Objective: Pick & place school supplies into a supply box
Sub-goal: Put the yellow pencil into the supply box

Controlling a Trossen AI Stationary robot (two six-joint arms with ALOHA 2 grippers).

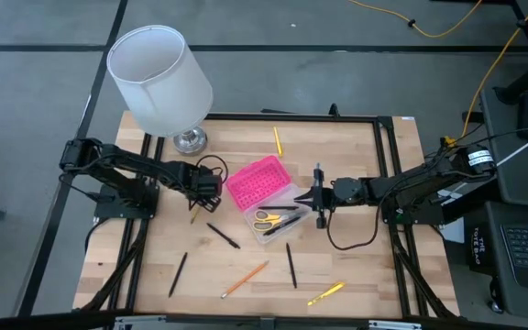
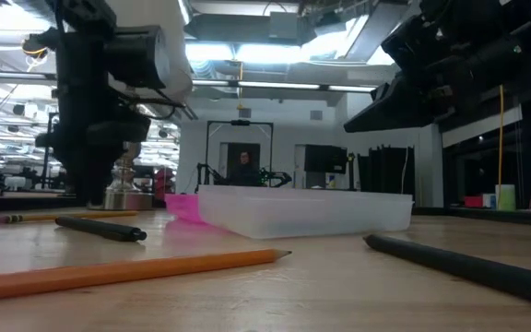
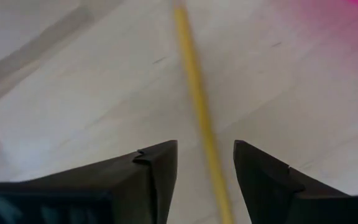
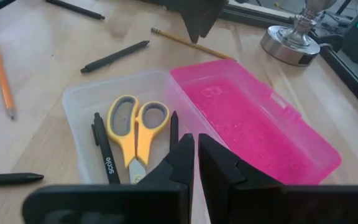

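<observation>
Supply box (image 1: 269, 197) sits open near table centre: clear base (image 4: 98, 99) toward the right arm, pink lid (image 4: 253, 118) folded flat toward the lamp base (image 1: 189, 139). Inside the base: scissors (image 4: 135, 134) with yellow handles, lying flat, and two black pens (image 4: 106, 155), one on each side of them.

Left gripper (image 3: 205, 171) is low over the wood just beside the lid's left edge, fingers parted, straddling a yellow pencil (image 3: 197, 112) that lies on the table between them; not clamped on it. The pencil's far end pokes out below the gripper in the high view (image 1: 192, 216).

Right gripper (image 4: 195, 163) hovers over the base's right end, fingers nearly together, nothing between them.

Loose supplies on the near half of the table, well apart from one another: black pen (image 1: 223, 236), black pen (image 1: 178, 274), orange pencil (image 1: 245, 280), black pen (image 1: 291, 265), yellow pen (image 1: 325, 293). One yellow pencil (image 1: 278, 140) lies alone near the far edge.

White lampshade (image 1: 159, 78) overhangs the far left corner. Open wood between box and near edge; black frame rail (image 1: 291, 116) bounds the far side.
</observation>
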